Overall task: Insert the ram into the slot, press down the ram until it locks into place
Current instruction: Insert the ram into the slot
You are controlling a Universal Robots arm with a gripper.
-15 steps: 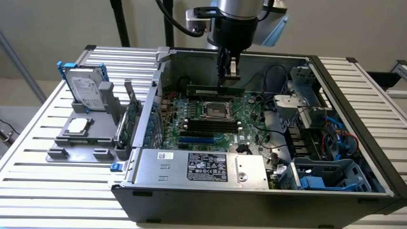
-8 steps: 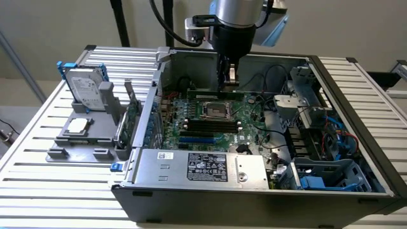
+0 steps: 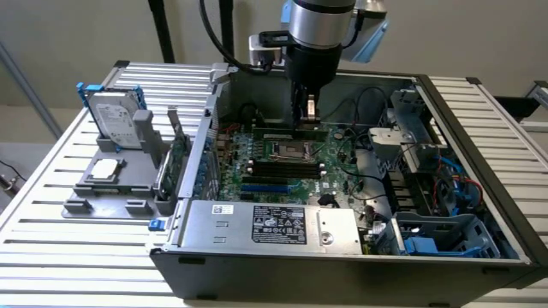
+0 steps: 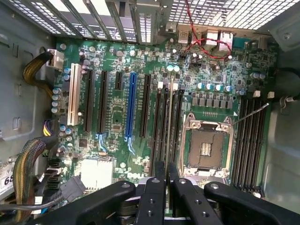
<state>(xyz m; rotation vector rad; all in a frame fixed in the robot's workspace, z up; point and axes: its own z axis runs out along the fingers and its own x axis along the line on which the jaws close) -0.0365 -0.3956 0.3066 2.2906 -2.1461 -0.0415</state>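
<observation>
Gripper (image 3: 309, 110): fingers drawn close, narrow gap left. Positioned over ram (image 4: 169, 117), toward one end; contact or grip not confirmable.
Ram: on edge above slot (image 4: 171, 140), beside CPU socket (image 4: 206, 147), among parallel sockets on motherboard (image 4: 117, 126).
Step judged: insertion not yet made, lowering toward slot in hand.
Locking judged to call for straight, even downward force. Latch state not discernible.

Exterior view overlooks the case (image 3: 342, 276); wrist view nears its motherboard (image 4: 117, 117).
</observation>
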